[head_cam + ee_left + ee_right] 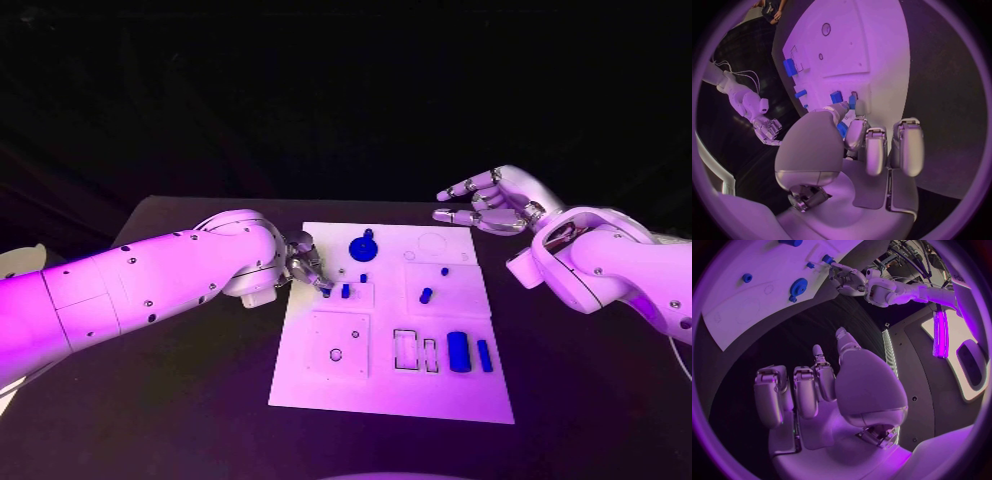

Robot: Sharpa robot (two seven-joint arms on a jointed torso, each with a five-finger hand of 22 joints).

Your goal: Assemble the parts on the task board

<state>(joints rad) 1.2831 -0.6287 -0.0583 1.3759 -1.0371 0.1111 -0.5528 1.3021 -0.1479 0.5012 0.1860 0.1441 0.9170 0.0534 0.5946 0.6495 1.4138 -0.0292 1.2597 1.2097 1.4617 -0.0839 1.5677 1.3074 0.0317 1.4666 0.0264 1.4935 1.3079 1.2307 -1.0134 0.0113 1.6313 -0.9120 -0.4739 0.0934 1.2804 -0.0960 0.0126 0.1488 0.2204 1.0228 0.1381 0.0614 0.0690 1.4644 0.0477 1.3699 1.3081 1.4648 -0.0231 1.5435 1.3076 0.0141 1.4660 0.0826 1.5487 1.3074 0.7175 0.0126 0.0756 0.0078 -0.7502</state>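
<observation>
The white task board [387, 385] lies in the middle of the black table. On it are a blue gear [364, 245], small blue pegs [426, 295] and two long blue blocks [457, 351]. My left hand [306, 264] is at the board's left edge, fingers curled down. Its thumb and a finger pinch a small blue part [842, 130] just over the board, beside another peg [852, 102]. That pinched part [826, 259] sits at the left hand's fingertips. My right hand [490, 203] hovers past the board's far right corner, fingers apart and half curled, holding nothing.
The board has empty rectangular recesses [417, 350] near the long blocks and a square plate with a hole [339, 345] at its near left. Bare black table [173, 400] surrounds the board on every side.
</observation>
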